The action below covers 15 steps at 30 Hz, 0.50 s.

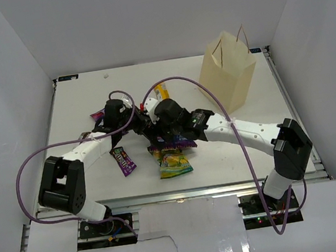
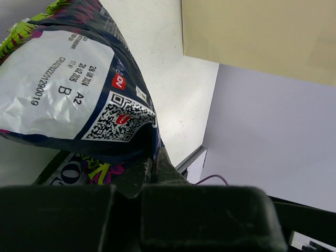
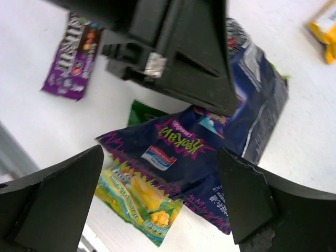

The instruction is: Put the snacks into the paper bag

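The dark blue-purple chip bag (image 1: 171, 143) is held up in the air over mid-table. My left gripper (image 1: 143, 124) is shut on that bag's edge; its fingers (image 2: 153, 169) pinch the bag (image 2: 79, 94). My right gripper (image 1: 161, 133) hovers open over the bag (image 3: 210, 152), its fingertips (image 3: 58, 199) wide apart and holding nothing. The green-yellow pack (image 1: 175, 164) (image 3: 142, 199) lies partly under the bag. A purple candy pack (image 1: 123, 161) (image 3: 71, 58) lies to the left, another (image 1: 96, 116) further back. The yellow-orange bar (image 1: 160, 91) (image 3: 325, 31) lies behind. The tan paper bag (image 1: 229, 70) (image 2: 262, 37) stands upright at back right. I see no teal-red pack.
White walls enclose the table on three sides. Purple cables loop over both arms (image 1: 215, 103). My left gripper's body (image 3: 178, 52) fills the top of the right wrist view, close to my right gripper. A dark green corner (image 3: 143, 111) peeks from under the chip bag.
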Each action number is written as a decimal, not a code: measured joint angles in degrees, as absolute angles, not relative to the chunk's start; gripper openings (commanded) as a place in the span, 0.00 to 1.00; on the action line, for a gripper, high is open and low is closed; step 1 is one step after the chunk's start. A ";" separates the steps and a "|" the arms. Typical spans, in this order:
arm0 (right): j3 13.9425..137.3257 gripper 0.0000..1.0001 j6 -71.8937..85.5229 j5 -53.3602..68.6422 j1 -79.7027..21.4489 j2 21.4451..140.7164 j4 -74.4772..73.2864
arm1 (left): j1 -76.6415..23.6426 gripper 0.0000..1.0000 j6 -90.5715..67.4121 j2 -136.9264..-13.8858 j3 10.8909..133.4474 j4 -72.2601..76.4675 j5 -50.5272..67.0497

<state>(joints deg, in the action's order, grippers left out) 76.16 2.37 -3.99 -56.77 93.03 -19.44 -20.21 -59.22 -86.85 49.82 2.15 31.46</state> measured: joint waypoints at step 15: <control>74.54 0.41 10.66 -23.88 -57.63 100.31 -13.17 | -21.61 0.00 -65.34 -87.88 51.57 1.98 29.50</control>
